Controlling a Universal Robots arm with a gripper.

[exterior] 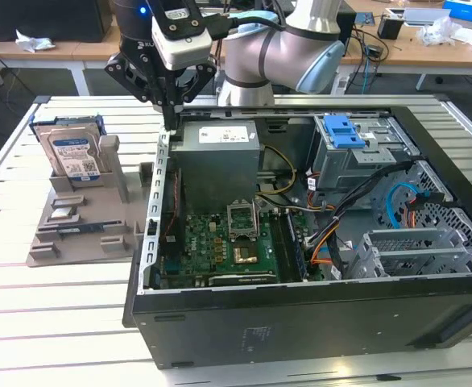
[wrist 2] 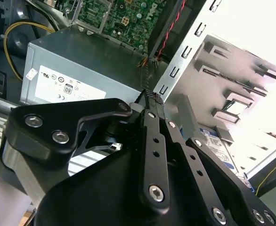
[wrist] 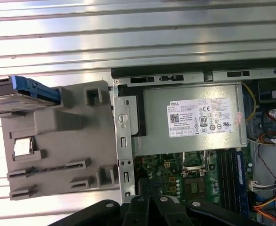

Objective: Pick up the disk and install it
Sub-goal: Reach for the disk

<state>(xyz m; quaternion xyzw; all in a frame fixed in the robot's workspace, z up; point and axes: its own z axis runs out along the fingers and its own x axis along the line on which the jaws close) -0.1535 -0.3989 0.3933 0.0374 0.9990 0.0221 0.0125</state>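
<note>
While the black two-fingered claw (exterior: pixel 171 121) hangs empty

Where it hangs over the rim of the open black computer case (exterior: pixel 300 318), its fingers (wrist 2: pixel 150 127) are pressed together on nothing. Just beside it, toward the exterior view's right, sits the grey metal power supply box (exterior: pixel 220 165). Well apart from the claw, toward the exterior view's left, the silver blue-railed disk (exterior: pixel 73 153) stands upright in a grey plastic stand (exterior: pixel 83 222).

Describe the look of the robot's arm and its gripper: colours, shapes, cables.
The arm is a silver-grey tube with a light blue joint cap. The gripper is black; its fingers are flat linked bars with silver screws. A pale grey box sits at the wrist, and a dark cable leaves it.
</note>
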